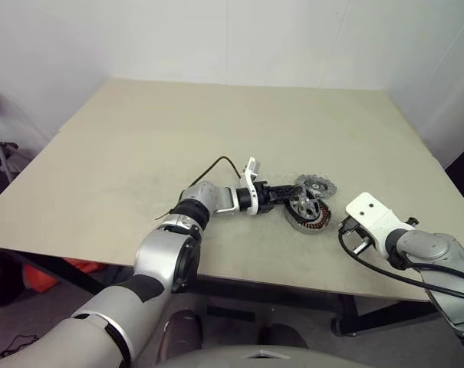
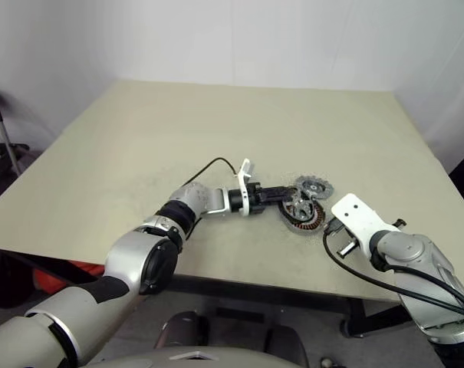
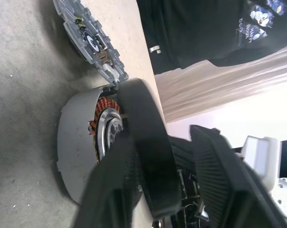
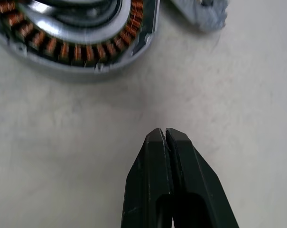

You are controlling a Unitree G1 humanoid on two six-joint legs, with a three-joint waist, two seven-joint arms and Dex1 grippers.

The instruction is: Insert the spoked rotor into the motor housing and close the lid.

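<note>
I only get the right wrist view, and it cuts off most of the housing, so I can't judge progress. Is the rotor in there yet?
Observer: Not yet. The spoked rotor is tilted over the motor housing's open face, not inside the ring of copper windings.
Operator: Where is the left gripper?
Observer: The left gripper reaches in from the robot's left with its fingers apart. One finger lies across the housing's open face.
Operator: And the lid?
Observer: The lid lies on the table just beyond the housing, notched face up, not yet fitted.
</note>
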